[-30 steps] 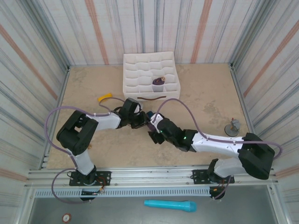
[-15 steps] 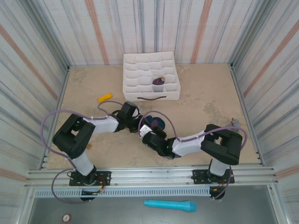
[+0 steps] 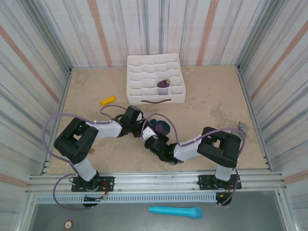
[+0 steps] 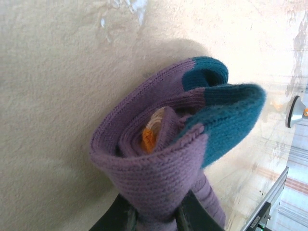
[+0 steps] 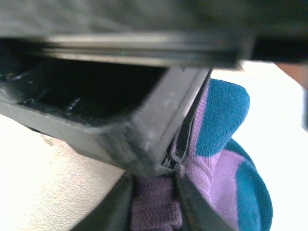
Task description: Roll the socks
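Observation:
The socks [image 3: 160,127] lie rolled together mid-table, purple with teal ends. In the left wrist view the roll [image 4: 163,159] shows an orange cuff tucked in its core and a teal toe flap on the right. My left gripper [image 4: 155,219] is shut on the roll's lower purple part; from above it [image 3: 143,127] sits just left of the bundle. My right gripper [image 5: 155,204] is shut on purple fabric of the same bundle [image 5: 216,163], right under the left gripper's dark body [image 5: 120,106]. From above, the right gripper [image 3: 150,136] comes at the roll from the near side.
A white divided organizer box [image 3: 144,72] stands at the back, with one rolled purple sock [image 3: 163,85] in a cell. A small yellow-orange marker [image 3: 108,100] lies left of the box. A grey object [image 3: 242,127] sits by the right wall, behind the right arm's elbow.
The right arm has folded up, its elbow swinging in from the right wall and its gripper sliding left and closer under the roll. The left gripper has stayed on the socks.

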You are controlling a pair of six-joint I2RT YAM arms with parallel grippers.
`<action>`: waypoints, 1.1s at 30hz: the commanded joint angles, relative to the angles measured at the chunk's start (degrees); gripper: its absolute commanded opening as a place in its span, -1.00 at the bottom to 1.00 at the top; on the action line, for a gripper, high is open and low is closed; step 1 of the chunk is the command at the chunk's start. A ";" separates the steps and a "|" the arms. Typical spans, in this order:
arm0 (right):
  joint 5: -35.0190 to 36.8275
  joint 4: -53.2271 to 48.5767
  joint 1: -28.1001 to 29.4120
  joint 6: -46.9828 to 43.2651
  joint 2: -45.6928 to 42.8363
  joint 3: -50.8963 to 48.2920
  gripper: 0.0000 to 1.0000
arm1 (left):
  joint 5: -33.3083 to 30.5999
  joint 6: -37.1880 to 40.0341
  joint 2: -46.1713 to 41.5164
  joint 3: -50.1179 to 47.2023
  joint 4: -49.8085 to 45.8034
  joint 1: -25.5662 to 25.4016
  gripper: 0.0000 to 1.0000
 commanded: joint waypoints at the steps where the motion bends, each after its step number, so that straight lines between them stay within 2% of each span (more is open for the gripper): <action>1: -6.77 -6.09 -4.09 6.17 0.55 -2.84 -0.87 | -0.28 -0.26 0.16 -2.02 -4.74 -0.97 -0.75; 2: -8.36 -6.67 -4.96 7.39 0.34 -3.17 -0.99 | -0.27 -0.26 0.20 -1.97 -4.71 -0.97 -0.69; 10: -20.43 -7.17 -11.20 13.08 -0.96 -6.10 -1.00 | 0.03 -0.17 -0.22 -1.83 -4.63 -0.84 -0.10; 13: -24.55 -6.18 -13.41 14.70 -1.06 -6.98 -1.00 | 0.35 -0.53 -0.68 -2.17 -3.96 -0.54 0.01; 17: -33.29 -3.64 -18.05 17.47 -2.16 -8.70 -1.00 | 0.94 -0.90 -1.97 -3.94 -0.33 -0.23 0.07; 22: -49.08 -0.76 -25.86 21.44 -2.12 -9.52 -1.00 | 2.60 -0.70 -2.98 -5.82 5.40 -0.18 0.08; 27: -64.72 3.71 -33.47 26.95 0.92 -9.29 -1.00 | 2.13 -0.43 -3.28 -5.89 6.01 -0.18 0.08; 33: -74.19 4.08 -38.71 30.27 6.08 -7.34 -1.00 | 2.03 -0.61 -1.44 -4.75 6.44 -0.18 0.07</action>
